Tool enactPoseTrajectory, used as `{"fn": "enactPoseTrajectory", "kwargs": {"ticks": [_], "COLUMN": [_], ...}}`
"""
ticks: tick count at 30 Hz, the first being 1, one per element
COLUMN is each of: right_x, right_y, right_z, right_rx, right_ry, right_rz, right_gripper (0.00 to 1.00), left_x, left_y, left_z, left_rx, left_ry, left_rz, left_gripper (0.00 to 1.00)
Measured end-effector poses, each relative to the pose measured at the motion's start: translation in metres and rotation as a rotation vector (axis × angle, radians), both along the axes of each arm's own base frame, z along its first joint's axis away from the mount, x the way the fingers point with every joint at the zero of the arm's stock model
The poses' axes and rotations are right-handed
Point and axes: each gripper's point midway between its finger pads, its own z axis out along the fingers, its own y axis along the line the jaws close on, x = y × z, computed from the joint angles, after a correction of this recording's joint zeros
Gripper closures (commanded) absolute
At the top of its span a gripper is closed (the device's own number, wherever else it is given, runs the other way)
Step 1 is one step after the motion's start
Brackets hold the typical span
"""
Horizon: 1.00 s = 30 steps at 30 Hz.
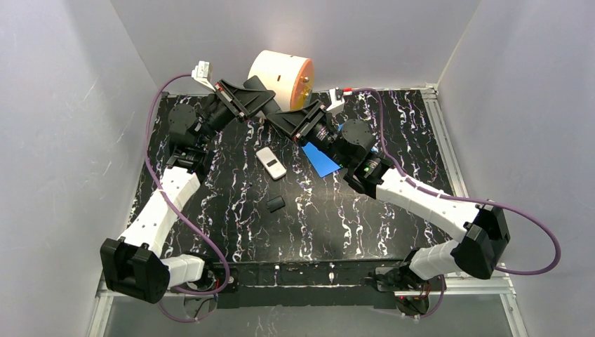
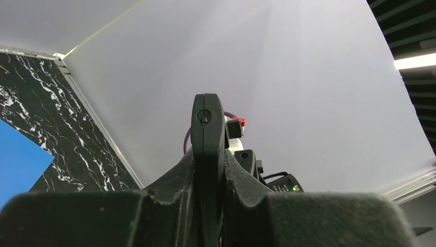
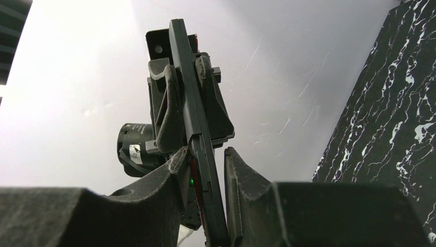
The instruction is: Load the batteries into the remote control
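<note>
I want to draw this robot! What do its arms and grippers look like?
Both the left arm and right arm have white shells between chunky black joints. A purple cable loops along each. The left gripper and right gripper are black, with two thick fingers.

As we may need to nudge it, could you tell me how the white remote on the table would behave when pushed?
The white remote lies flat and looks stiff, so it should slide, not roll or tip. Small and thin, it is probably light. On the smooth-looking table, an off-centre push may spin it.
</note>
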Motion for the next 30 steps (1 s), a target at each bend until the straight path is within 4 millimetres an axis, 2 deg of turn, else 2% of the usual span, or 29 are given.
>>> {"fn": "enactPoseTrajectory", "kwargs": {"ticks": [8,9,10,12,13,14,17,19,25,28,30], "right_x": [-0.002,-0.002,-0.002,-0.002,-0.003,-0.003,-0.002,0.0,0.005,0.006,0.006], "right_y": [0.0,0.0,0.0,0.0,0.0,0.0,-0.002,-0.005,-0.022,-0.026,-0.027], "right_z": [0.003,0.003,0.003,0.003,0.004,0.004,0.004,0.002,-0.005,-0.01,-0.012], "right_rx": [0.011,0.012,0.013,0.013,0.014,0.013,0.014,0.011,0.013,0.002,-0.007], "right_ry": [-0.009,-0.011,-0.013,-0.015,-0.015,-0.019,-0.04,-0.045,-0.041,-0.044,-0.049], "right_rz": [0.01,0.012,0.013,0.013,0.015,0.014,0.0,-0.01,-0.04,-0.044,-0.045], "right_gripper": [0.69,0.63,0.48,0.1,0.03,0.01,0.01,0.05,0.33,0.41,0.34], "left_x": [0.0,0.0,0.0,0.001,0.001,0.001,0.002,0.002,0.001,0.002,0.002], "left_y": [0.0,0.001,0.001,0.001,0.002,0.002,0.002,0.002,0.002,0.003,0.003], "left_z": [0.001,0.001,0.001,0.001,0.001,0.001,0.001,0.001,0.0,0.0,0.0], "left_rx": [-0.012,-0.014,-0.016,-0.016,-0.014,-0.012,-0.008,-0.007,-0.003,-0.002,-0.002], "left_ry": [0.014,0.017,0.018,0.017,0.014,0.013,0.008,0.007,0.003,0.003,0.003], "left_rz": [-0.002,-0.002,-0.003,-0.001,0.001,0.002,0.005,0.005,0.004,0.006,0.006], "left_gripper": [1.0,1.0,1.0,1.0,1.0,1.0,1.0,1.0,1.0,1.0,1.0]}}
